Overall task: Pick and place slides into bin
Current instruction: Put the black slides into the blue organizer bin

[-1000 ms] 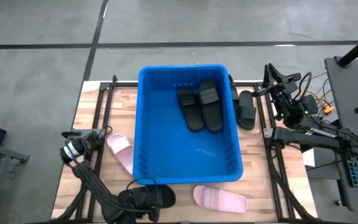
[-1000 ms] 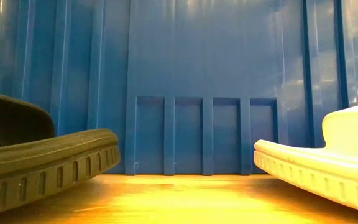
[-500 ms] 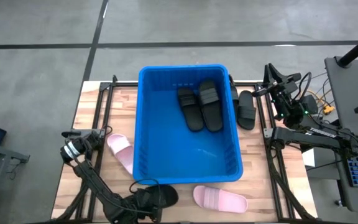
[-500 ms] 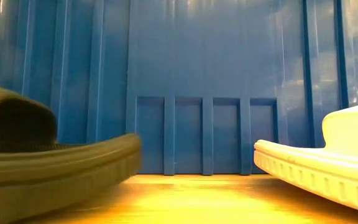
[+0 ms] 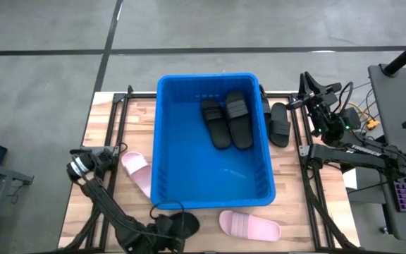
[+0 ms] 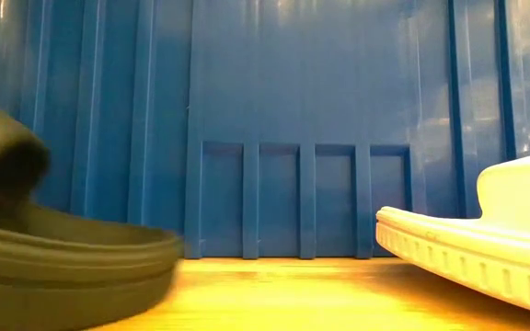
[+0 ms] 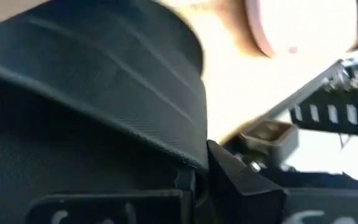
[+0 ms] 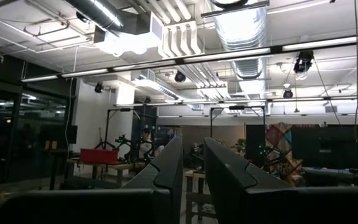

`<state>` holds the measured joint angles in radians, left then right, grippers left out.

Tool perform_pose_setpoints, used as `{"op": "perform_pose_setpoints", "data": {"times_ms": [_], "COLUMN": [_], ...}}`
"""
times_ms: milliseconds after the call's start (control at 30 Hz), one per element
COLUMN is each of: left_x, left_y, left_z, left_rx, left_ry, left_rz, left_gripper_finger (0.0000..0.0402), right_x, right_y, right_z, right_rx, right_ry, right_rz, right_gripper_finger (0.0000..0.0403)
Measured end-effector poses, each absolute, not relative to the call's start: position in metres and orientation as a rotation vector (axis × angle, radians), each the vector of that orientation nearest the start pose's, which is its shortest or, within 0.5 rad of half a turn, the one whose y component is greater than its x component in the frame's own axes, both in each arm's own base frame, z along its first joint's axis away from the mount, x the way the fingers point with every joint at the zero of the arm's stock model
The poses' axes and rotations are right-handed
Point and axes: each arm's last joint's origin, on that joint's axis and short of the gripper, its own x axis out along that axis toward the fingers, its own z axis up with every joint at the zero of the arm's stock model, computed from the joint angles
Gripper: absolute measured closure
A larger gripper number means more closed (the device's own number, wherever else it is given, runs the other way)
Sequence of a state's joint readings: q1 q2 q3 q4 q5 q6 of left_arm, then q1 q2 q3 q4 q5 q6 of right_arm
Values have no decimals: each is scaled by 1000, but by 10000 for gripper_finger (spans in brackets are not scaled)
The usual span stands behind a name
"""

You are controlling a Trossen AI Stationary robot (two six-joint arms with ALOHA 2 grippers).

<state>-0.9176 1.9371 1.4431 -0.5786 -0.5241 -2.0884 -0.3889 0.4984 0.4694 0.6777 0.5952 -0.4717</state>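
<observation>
A black slide (image 5: 183, 224) lies at the table's near edge, in front of the blue bin (image 5: 162, 141), with my left gripper (image 5: 162, 227) shut on it. It looms at the left of the low view (image 6: 63, 267). Two black slides (image 5: 228, 120) lie inside the bin at its far end. Another black slide (image 5: 279, 123) lies outside the bin's right wall. One pink slide (image 5: 137, 171) sits by the bin's left wall. Another pink slide (image 5: 249, 226) lies at the near edge, and also shows in the low view (image 6: 486, 248). My right gripper (image 8: 194, 168) is raised at the far right, shut on nothing. My left gripper holds the black slide by its wide ribbed strap (image 7: 166, 134). One finger (image 7: 235, 180) shows at the strap's edge; the strap hides the other. The fingers slant downward from the table's near left. The slide's front end (image 6: 159, 262) tips down toward the tabletop.
The bin's near wall (image 6: 293, 138) stands close behind the held slide. Metal frame rails (image 5: 118, 127) run along the left and right sides of the tabletop. Cables, a keyboard and equipment (image 5: 393, 176) crowd the right side beyond the table.
My left gripper has taken hold of the black slide at the near edge and risen slightly. The slide first slid a little toward the right, then tipped, so that its strap stands higher and its front end dips toward the table.
</observation>
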Motion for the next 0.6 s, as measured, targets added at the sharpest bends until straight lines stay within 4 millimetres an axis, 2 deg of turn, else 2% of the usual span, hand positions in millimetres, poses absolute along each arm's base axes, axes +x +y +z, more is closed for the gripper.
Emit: {"op": "perform_pose_setpoints", "data": {"times_ms": [267,433,600], "left_x": [249,249,262], "left_y": [-299,-294,-285], "left_z": [252,287,313], "left_rx": [-1248,-1226,-1165], "left_ry": [721,646,535], "left_rz": [421,232,72], "left_gripper_finger": [400,401,401], "right_x": [94,94,94], "right_y": [-56,-56,-56], "right_z": [338,338,338], "right_rx": [-348,-348,-348], "right_ry": [-434,-433,-434], "right_rz": [-1084,-1085,-1085], "right_gripper_finger": [346,346,346]}}
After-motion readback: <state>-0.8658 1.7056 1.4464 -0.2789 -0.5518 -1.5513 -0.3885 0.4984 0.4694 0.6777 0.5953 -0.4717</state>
